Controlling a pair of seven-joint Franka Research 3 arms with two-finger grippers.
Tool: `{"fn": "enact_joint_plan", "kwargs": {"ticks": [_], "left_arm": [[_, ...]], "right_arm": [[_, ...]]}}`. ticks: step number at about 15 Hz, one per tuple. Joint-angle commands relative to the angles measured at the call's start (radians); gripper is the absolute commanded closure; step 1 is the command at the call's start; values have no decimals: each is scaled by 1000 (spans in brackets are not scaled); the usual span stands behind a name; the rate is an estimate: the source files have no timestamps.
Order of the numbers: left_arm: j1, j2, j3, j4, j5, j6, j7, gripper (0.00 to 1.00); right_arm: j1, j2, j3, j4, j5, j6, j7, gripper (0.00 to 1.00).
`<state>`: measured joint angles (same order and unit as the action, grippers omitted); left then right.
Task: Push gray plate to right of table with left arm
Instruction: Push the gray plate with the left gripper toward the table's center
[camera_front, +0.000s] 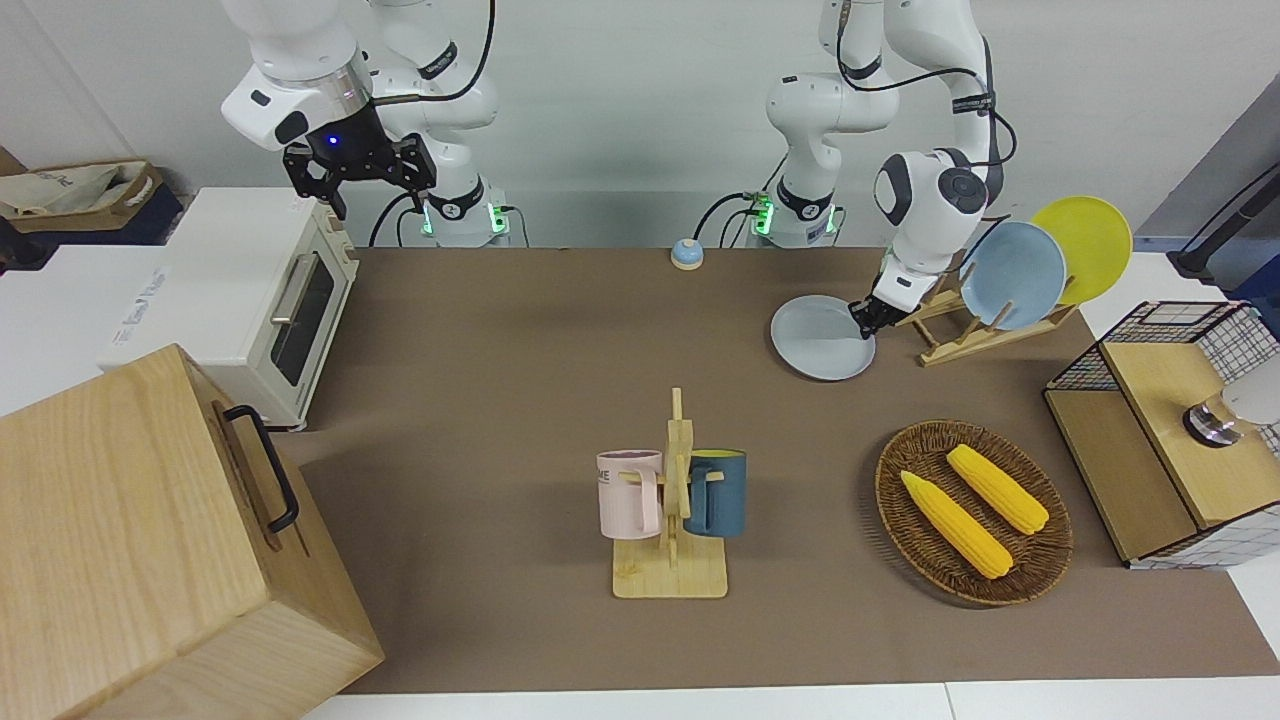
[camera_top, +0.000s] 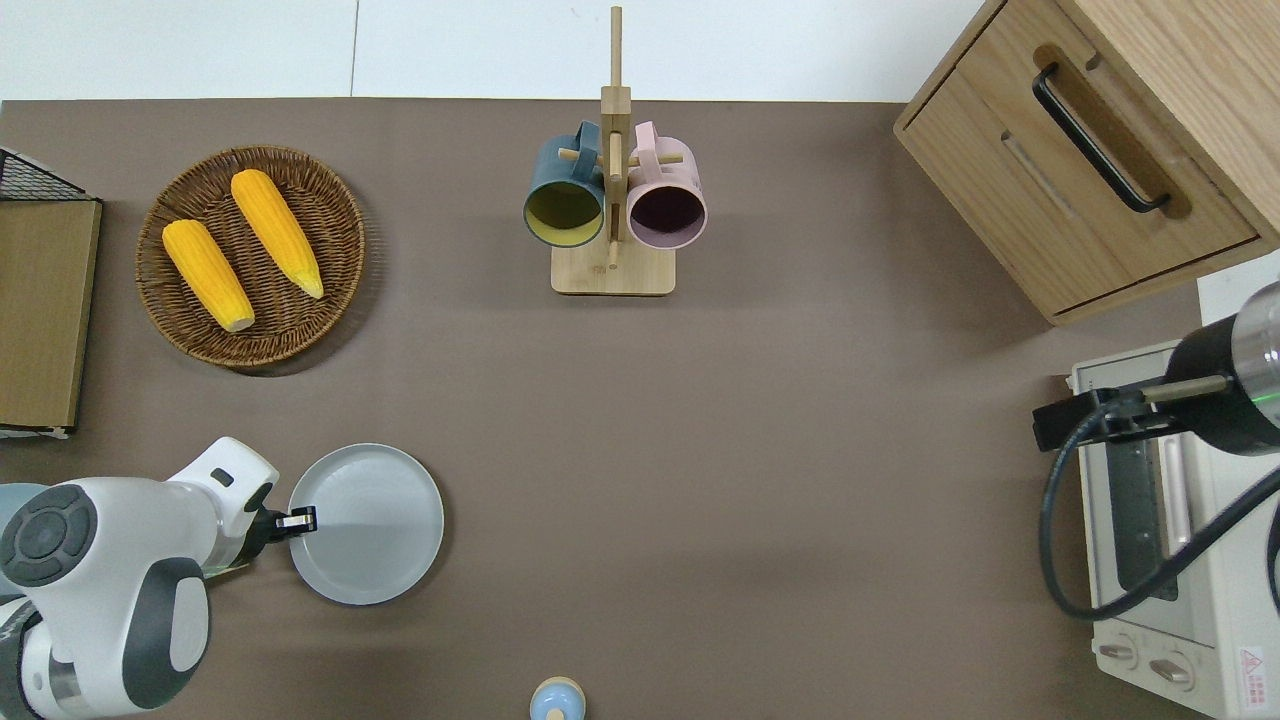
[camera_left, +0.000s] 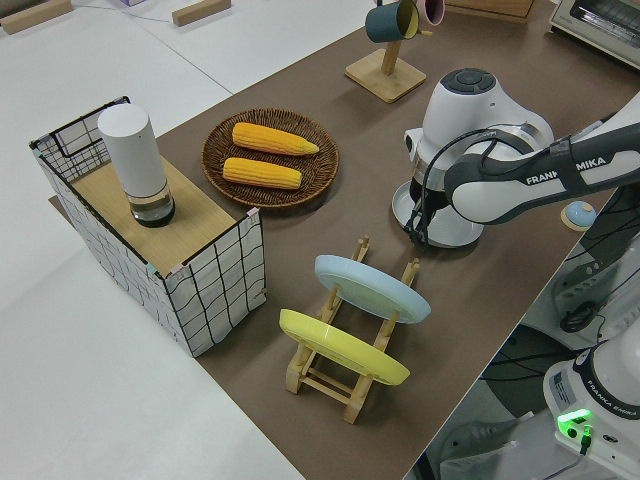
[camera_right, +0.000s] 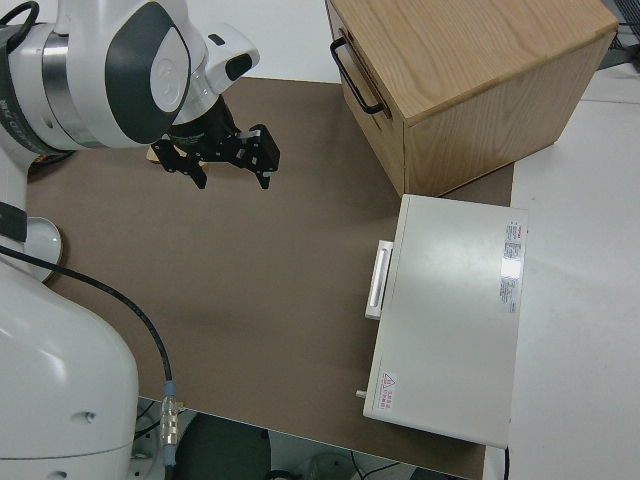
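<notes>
**Plate push barely begun, a short stretch of the brown table left to cross**

Brown matting covers the long table (camera_top: 760, 430) from end to end, and a short stretch of it lies open between the gray plate (camera_top: 366, 523) and where it is meant to go. Starting close to the robots: the plate sits flat on the mat at the left arm's end of the table, just beside the wooden rack (camera_front: 950, 338) holding the sky-blue plate (camera_front: 1012, 275) and the yellow plate (camera_front: 1085, 247). The left gripper (camera_top: 297, 520) is down at the plate's rim, on the edge toward its own end of the table, so it looks set to slide the plate along. Its fingers are closed, though whether they have hold of anything I cannot tell from where I stand. A small blue knob (camera_top: 557, 699) rests on the mat at the robots' edge, about midway along.

Farther out stand the wicker basket (camera_top: 330, 300) with two ears of corn (camera_top: 276, 232) and the mug tree (camera_top: 613, 270) with its blue and pink mugs. The right gripper (camera_front: 360, 170) is parked, its fingers spread wide and empty.

To my eye the approach is done and the real work remains: the plate is yet to travel a short way, to about the middle of the table
</notes>
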<state>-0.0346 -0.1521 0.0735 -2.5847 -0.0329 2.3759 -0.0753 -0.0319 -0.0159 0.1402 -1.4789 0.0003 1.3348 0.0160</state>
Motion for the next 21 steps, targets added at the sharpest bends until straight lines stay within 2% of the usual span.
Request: {"fn": "enact_joint_plan", "kwargs": {"ticks": [1, 3, 8, 12, 15, 17, 19, 21], "left_arm": [[-10, 31, 2, -2, 21, 25, -61, 1000], [-49, 43, -8, 3, 15, 25, -116, 1000], [-238, 117, -11, 74, 11, 26, -378, 1000], [-422, 196, -11, 155, 10, 25, -610, 1000], [-527, 267, -14, 227, 7, 26, -757, 1000], [-541, 322, -79, 300, -12, 25, -858, 1000], [-541, 363, -127, 356, -12, 23, -937, 1000], [-541, 376, -167, 376, -10, 23, -994, 1000]], "right_arm": [[-19, -2, 16, 9, 4, -16, 12, 17], [-19, -2, 16, 9, 4, -16, 13, 17], [-19, -2, 16, 9, 4, -16, 12, 17], [-19, -2, 16, 9, 4, -16, 12, 17], [-19, -2, 16, 9, 4, -16, 12, 17], [-19, -2, 16, 9, 4, -16, 12, 17], [-19, -2, 16, 9, 4, -16, 12, 17], [-20, -2, 16, 9, 4, -16, 13, 17]]}}
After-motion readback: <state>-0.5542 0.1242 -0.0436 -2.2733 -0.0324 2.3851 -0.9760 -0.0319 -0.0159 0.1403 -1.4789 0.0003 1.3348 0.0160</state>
